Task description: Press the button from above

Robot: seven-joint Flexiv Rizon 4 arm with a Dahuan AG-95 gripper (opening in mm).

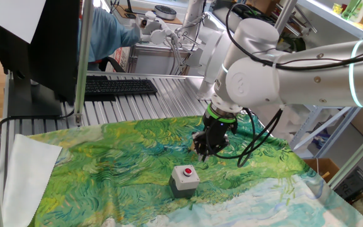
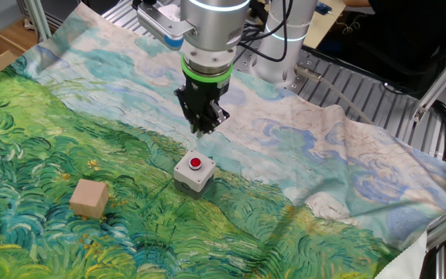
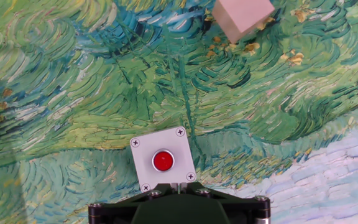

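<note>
The red button (image 1: 187,171) sits in the top of a small grey square box (image 1: 183,183) on the painted green cloth. It also shows in the other fixed view (image 2: 196,163) and in the hand view (image 3: 163,160), where the box (image 3: 143,152) lies just ahead of the fingertips. My gripper (image 1: 201,153) hangs above the cloth, a little behind and above the box, pointing down. In the other fixed view my gripper (image 2: 202,130) is above and just beyond the button. In the hand view the fingertips (image 3: 180,185) touch each other, shut on nothing.
A light wooden cube (image 2: 89,197) lies on the cloth to the box's side and shows at the top of the hand view (image 3: 242,15). A black keyboard (image 1: 118,86) lies on the slatted metal table behind the cloth. A person sits at the back.
</note>
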